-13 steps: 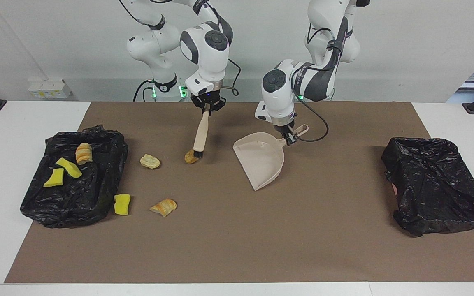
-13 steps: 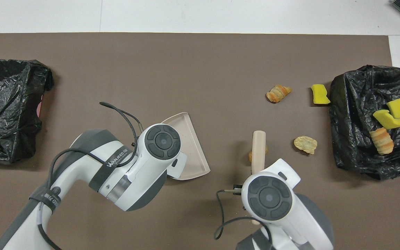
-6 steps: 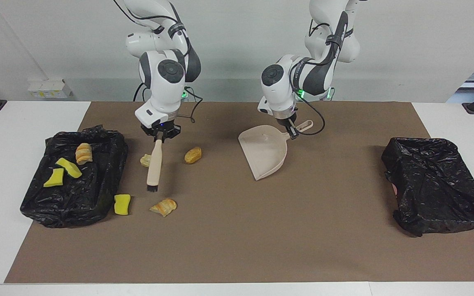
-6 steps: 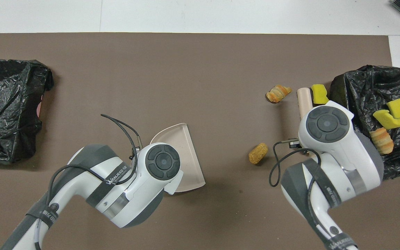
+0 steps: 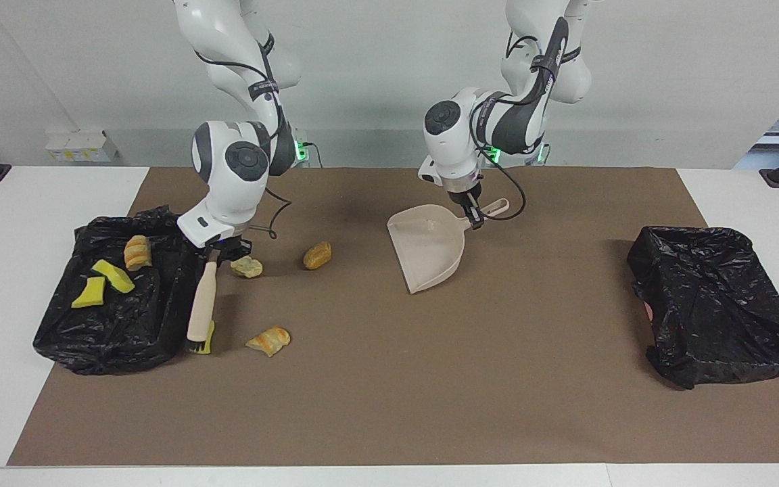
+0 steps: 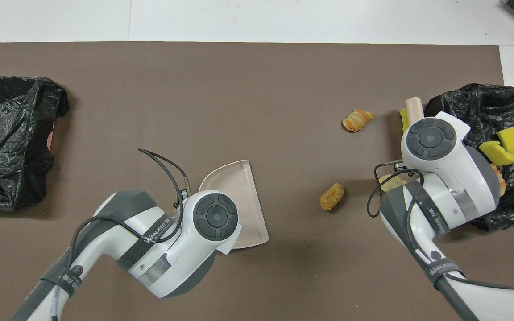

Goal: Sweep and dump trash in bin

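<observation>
Four trash pieces (image 5: 269, 340) lie loose on the worktop (image 5: 389, 379); right tool (image 5: 219, 251) grasps brush (image 5: 201, 304), bristles at a yellow sponge chunk (image 5: 207, 338) beside the bin (image 5: 119, 331). Left tool (image 5: 472, 220) grasps dustpan (image 5: 430, 247), raised, well apart. Best practice: lower pan flat, sweep toward its mouth.

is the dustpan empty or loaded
Empty: the dustpan, held by the left gripper, shows only its bare beige tray in both views.

Right hand (image 5: 216, 251): we grip the brush (image 5: 201, 306), bristles against a yellow sponge (image 5: 207, 337).
Left hand (image 5: 472, 218): we hold the dustpan (image 5: 428, 245).
</observation>
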Available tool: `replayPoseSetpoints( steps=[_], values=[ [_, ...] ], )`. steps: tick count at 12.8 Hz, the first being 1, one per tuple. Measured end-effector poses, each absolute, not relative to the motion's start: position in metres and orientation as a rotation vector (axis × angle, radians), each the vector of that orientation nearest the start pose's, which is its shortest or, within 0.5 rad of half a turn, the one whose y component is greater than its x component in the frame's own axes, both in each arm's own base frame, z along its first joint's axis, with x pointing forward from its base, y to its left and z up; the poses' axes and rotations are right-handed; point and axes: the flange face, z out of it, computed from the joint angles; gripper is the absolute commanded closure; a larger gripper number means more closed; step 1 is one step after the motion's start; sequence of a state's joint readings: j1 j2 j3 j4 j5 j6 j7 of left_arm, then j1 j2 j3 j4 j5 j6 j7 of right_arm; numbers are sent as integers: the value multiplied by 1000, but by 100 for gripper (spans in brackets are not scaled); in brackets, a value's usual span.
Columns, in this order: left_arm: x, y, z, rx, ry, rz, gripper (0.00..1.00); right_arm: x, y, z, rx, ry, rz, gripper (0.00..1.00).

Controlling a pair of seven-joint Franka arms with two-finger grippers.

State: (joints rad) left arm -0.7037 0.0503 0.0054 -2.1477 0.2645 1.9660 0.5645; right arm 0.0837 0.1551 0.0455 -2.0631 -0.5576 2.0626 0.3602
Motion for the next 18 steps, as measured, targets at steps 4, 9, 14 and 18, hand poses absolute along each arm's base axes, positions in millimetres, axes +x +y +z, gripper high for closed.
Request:
replayPoseSetpoints(
  steps=[4,9,14,18],
  values=[
    [408,-323,362,-2204,1854,308,100,565,50,327,-3615,-201,82,100],
    [401,-333,363,-2183,1880,292,100,547,138,330,-3558,-391,90,100],
    [401,-333,362,-2182,1882,289,100,539,168,389,-3465,-473,220,100],
    [401,-331,360,-2190,1880,284,100,546,107,444,-3408,-594,254,100]
  ],
)
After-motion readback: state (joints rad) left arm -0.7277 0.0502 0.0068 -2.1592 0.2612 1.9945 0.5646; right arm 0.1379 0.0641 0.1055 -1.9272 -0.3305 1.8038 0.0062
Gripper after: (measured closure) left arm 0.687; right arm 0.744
